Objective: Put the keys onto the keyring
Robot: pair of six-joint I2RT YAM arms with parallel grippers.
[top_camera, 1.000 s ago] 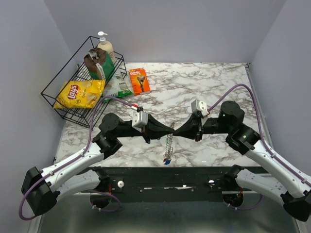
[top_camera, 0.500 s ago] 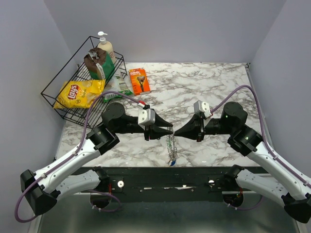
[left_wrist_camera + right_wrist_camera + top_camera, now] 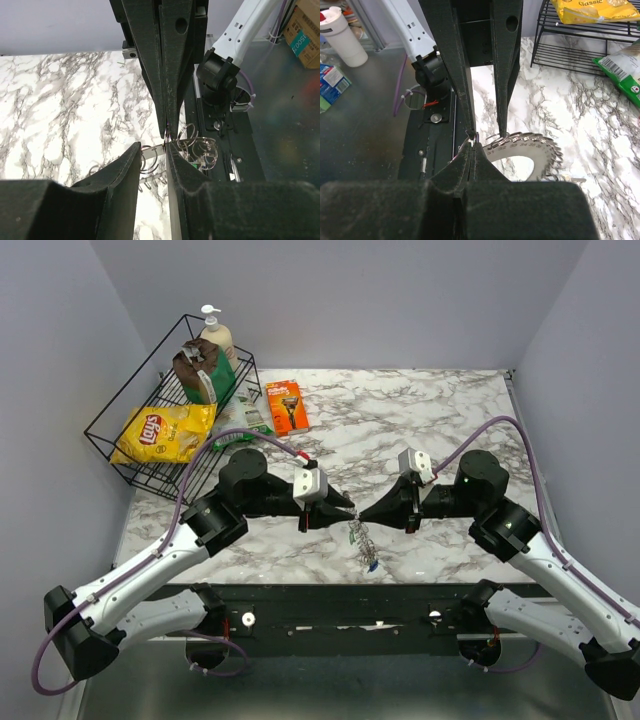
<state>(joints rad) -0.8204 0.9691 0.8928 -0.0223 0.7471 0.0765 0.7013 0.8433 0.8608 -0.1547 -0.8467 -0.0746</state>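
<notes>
The keyring point(image 3: 360, 537), a grey coil of wire loops on a toothed plate point(image 3: 540, 153), hangs well above the table's front middle. My right gripper point(image 3: 364, 516) point(image 3: 471, 144) is shut on one of its small loops. A key with a blue tag point(image 3: 373, 565) dangles at its low end. A green tag point(image 3: 194, 165) shows among the loops point(image 3: 198, 146). My left gripper point(image 3: 348, 512) point(image 3: 152, 147) faces the right one tip to tip. Its jaws stand open with a wire loop point(image 3: 150, 159) between them. No other keys can be made out.
A black wire basket point(image 3: 130, 455) at the back left holds a yellow chips bag point(image 3: 165, 432), a brown pouch point(image 3: 195, 370) and a pump bottle point(image 3: 215, 338). An orange razor pack point(image 3: 287, 405) and a green packet point(image 3: 252, 422) lie beside it. The dark front rail point(image 3: 340, 600) runs below the keyring.
My left gripper went from shut to open and barely moved, still facing the right gripper's tip. The keyring, hanging straight down before, now hangs bunched and swung to the right.
</notes>
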